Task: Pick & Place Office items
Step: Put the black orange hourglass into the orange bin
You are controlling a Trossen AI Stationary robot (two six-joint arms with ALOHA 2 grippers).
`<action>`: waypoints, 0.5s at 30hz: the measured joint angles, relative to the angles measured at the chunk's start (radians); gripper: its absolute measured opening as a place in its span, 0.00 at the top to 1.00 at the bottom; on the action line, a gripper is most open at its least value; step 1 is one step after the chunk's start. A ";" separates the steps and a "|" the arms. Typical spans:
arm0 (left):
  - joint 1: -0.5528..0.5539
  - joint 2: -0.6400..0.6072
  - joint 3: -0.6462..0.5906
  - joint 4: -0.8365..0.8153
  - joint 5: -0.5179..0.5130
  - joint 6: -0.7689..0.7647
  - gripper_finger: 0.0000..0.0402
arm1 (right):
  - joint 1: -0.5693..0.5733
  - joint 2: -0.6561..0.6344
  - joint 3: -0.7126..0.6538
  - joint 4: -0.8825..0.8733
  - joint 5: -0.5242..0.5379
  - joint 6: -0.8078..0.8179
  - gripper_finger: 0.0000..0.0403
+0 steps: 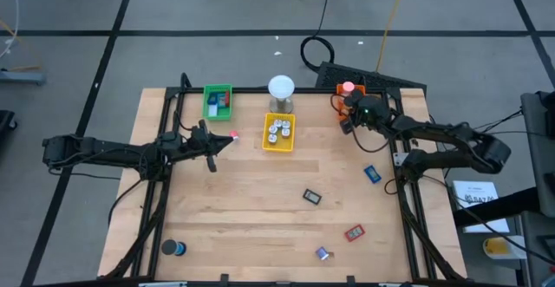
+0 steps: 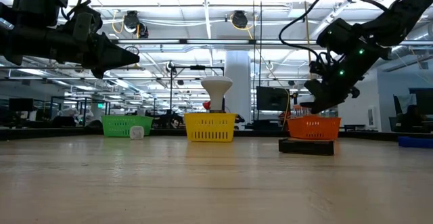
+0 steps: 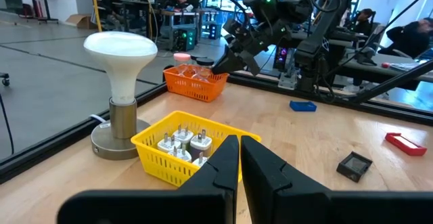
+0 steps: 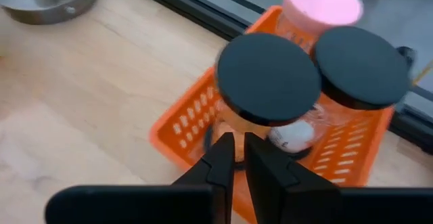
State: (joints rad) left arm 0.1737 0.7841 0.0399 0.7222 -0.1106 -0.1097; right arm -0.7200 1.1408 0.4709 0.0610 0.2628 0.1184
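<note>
My left gripper is shut and raised over the table between the green tray and the yellow tray; it also shows in its wrist view. A small pink bit sits at its tip. My right gripper is shut and hovers over the near wall of the orange tray, just above round containers with black lids and a pink one. On the table lie a blue piece, a dark piece, a red piece, a small silvery bit and a black roll. My left gripper has the pink bit right at its fingertips in the high view, but I cannot tell whether they touch it. Its wrist view shows nothing between the fingers.
A white-domed lamp on a metal cylinder stands at the far edge, behind the yellow tray, which holds white plugs. The green tray holds blue and red pieces. Black frame rails run along the table's left and right sides. People sit in the room beyond.
</note>
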 joint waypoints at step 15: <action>0.000 0.000 0.000 0.000 0.000 0.000 0.96 | 0.000 0.073 0.000 0.103 0.049 -0.022 0.94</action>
State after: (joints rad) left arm 0.1734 0.7843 0.0399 0.7219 -0.1104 -0.1092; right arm -0.7204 1.2140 0.4706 0.1644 0.3122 0.0966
